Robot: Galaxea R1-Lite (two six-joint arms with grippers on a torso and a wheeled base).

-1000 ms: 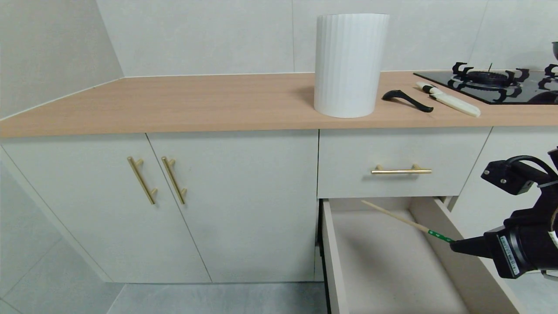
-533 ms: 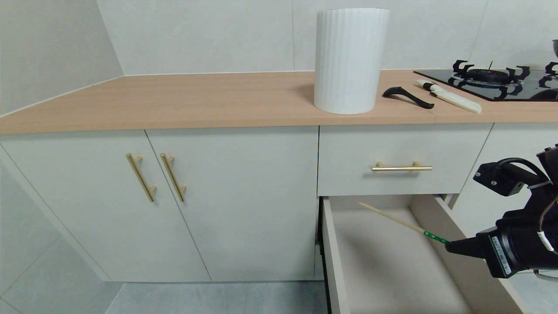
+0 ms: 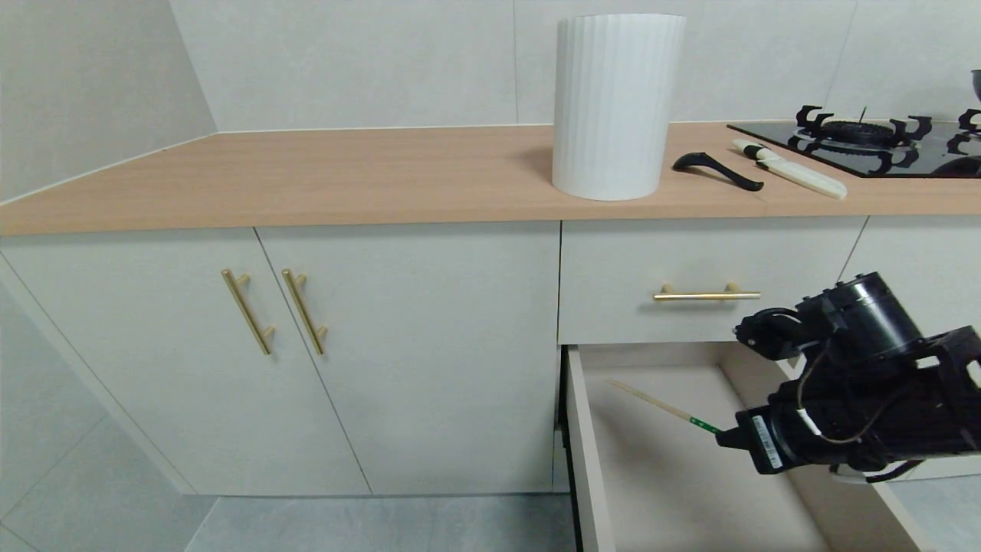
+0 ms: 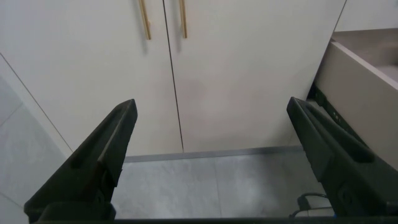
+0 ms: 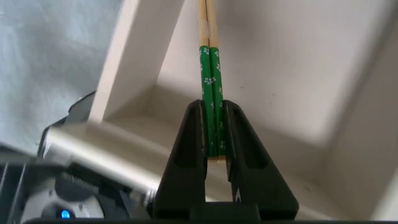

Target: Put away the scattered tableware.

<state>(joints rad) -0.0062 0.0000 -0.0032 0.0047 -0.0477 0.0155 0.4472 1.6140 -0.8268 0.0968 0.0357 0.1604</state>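
Note:
My right gripper (image 3: 726, 439) is shut on a pair of wooden chopsticks (image 3: 661, 406) with green flowered ends, held over the open drawer (image 3: 690, 491) below the counter; their tips point toward the drawer's back left. In the right wrist view the chopsticks (image 5: 208, 68) are pinched between the two black fingers (image 5: 190, 146), above the drawer floor. A black peeler (image 3: 716, 170) and a white-sheathed knife (image 3: 789, 172) lie on the wooden counter (image 3: 306, 176). My left gripper (image 4: 211, 162) stands open, low before the cabinet doors (image 4: 174, 74), holding nothing.
A tall ribbed white container (image 3: 615, 107) stands on the counter beside the peeler. A black gas hob (image 3: 866, 146) is at the far right. A shut drawer with a gold handle (image 3: 705, 295) sits right above the open one. Grey floor lies below.
My right arm has turned and moved left and down, bringing the chopsticks lower over the open drawer. The head camera shifted slightly a second ago.

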